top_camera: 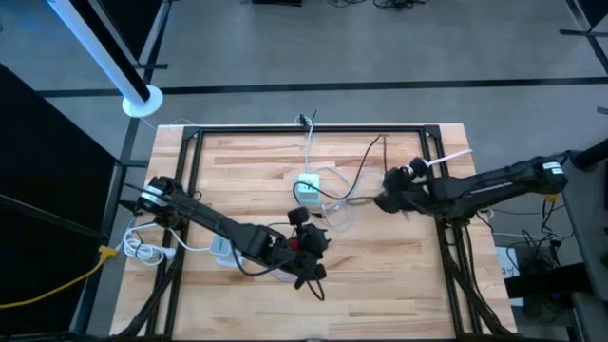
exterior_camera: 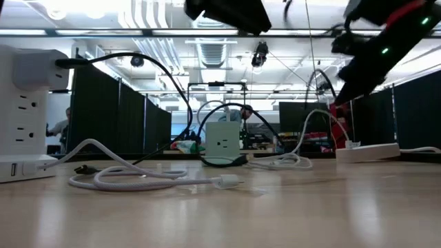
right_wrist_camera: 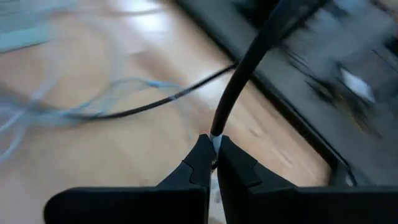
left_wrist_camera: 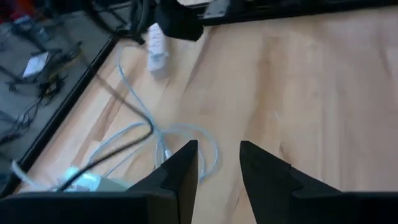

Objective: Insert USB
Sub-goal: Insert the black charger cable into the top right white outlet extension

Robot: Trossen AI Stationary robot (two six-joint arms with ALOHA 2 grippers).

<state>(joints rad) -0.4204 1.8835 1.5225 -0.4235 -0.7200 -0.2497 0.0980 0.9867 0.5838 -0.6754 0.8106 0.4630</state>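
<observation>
A white power cube (top_camera: 307, 190) stands mid-table, also in the low view (exterior_camera: 222, 143), with white cables (top_camera: 334, 204) looped around it. One white cable's plug end (exterior_camera: 227, 181) lies on the wood in front. My right gripper (top_camera: 385, 201) hovers right of the cube, shut on a black cable (right_wrist_camera: 239, 74). My left gripper (top_camera: 309, 249) hangs open above bare wood near the cube's near side, its fingers (left_wrist_camera: 217, 165) holding nothing. A white power tower (exterior_camera: 21, 117) stands at the low view's left. My right gripper pinches the black cable between its two fingertips, at a pale piece (right_wrist_camera: 215, 142) where the cable's end meets the fingers. The cable rises from the fingertips and runs on away from them, clear of the table. The fingers themselves hide anything further back.
A white power strip (left_wrist_camera: 158, 50) lies near the table's black frame (top_camera: 195, 142). The same flat white strip (exterior_camera: 368, 151) sits at the low view's right. A thin black cable (right_wrist_camera: 155, 102) trails over the wood. More white cable (top_camera: 142, 249) bunches by the left arm's base.
</observation>
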